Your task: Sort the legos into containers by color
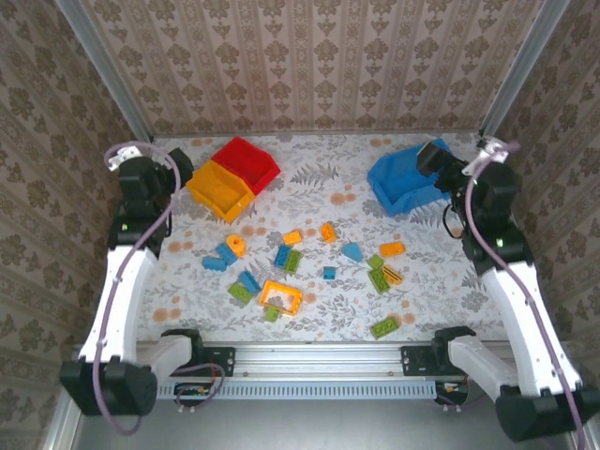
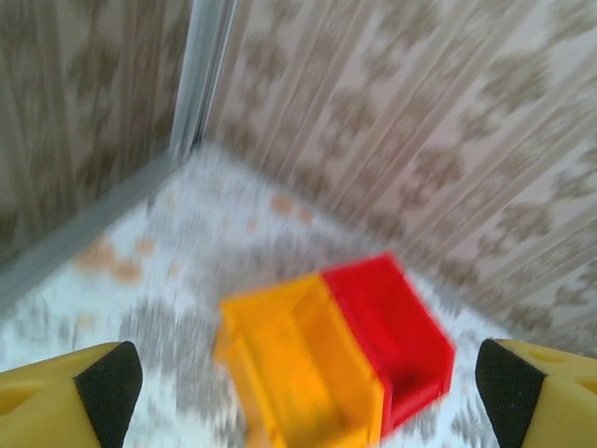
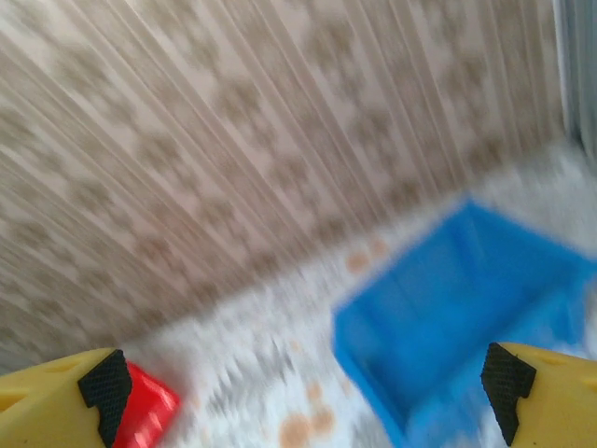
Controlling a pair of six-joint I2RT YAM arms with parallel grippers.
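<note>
The legos lie loose mid-table: blue bricks [image 1: 226, 253], green bricks [image 1: 379, 279], orange bricks [image 1: 327, 232] and an open orange frame [image 1: 281, 296]. At the back left, the yellow-orange bin [image 1: 220, 190] [image 2: 298, 364] touches the red bin [image 1: 247, 161] [image 2: 396, 327]. The larger blue bin [image 1: 405, 178] [image 3: 457, 308] stands at the back right. My left gripper [image 1: 180, 169] [image 2: 308, 383] hangs open just left of the yellow-orange bin, with nothing between its fingers. Over the blue bin's right end my right gripper [image 1: 433, 157] [image 3: 306, 387] is open too. Both wrist views are blurred.
Patterned walls close in the back and sides, with metal posts [image 1: 103, 66] in the corners. A metal rail [image 1: 319, 356] runs along the near table edge between the arm bases. A corner of the red bin [image 3: 149, 411] appears at the right wrist view's lower left.
</note>
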